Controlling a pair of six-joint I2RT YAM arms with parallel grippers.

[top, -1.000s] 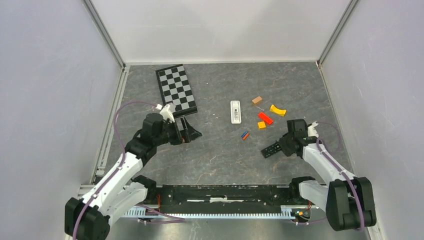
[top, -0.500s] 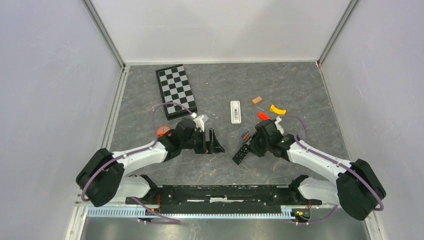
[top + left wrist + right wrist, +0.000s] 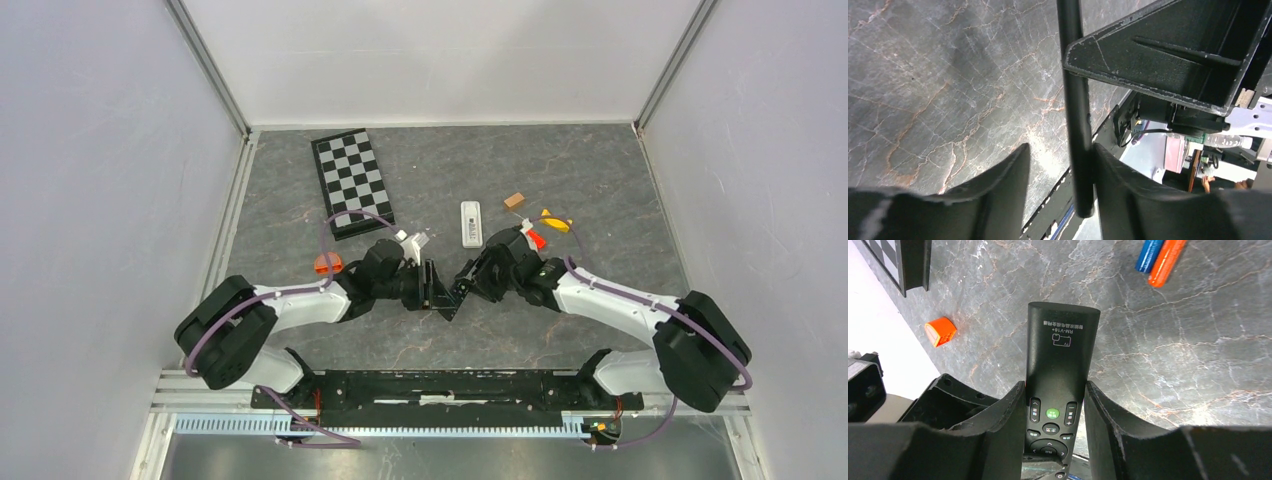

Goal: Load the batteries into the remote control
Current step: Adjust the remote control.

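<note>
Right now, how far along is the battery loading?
Done: the black remote control sits clamped in the right gripper. In hand: the left gripper straddles its far end, jaws not yet closed. Remaining: the slim blue battery and slim orange battery lie on the grey marbled table, unloaded.

Left arm (image 3: 300, 303) and right arm (image 3: 612, 297) wear white shells, black joints, purple cables (image 3: 348, 213); left pincer (image 3: 1060, 167) and right pincer (image 3: 1054, 407) are black.

Robotics lab test cell, plain white walls (image 3: 440, 60) around, aluminium frame posts (image 3: 208, 62) in the upper corners, grey marbled tabletop (image 3: 560, 160), white robot arms (image 3: 610, 295) on a black rail (image 3: 440, 385) at bottom.
</note>
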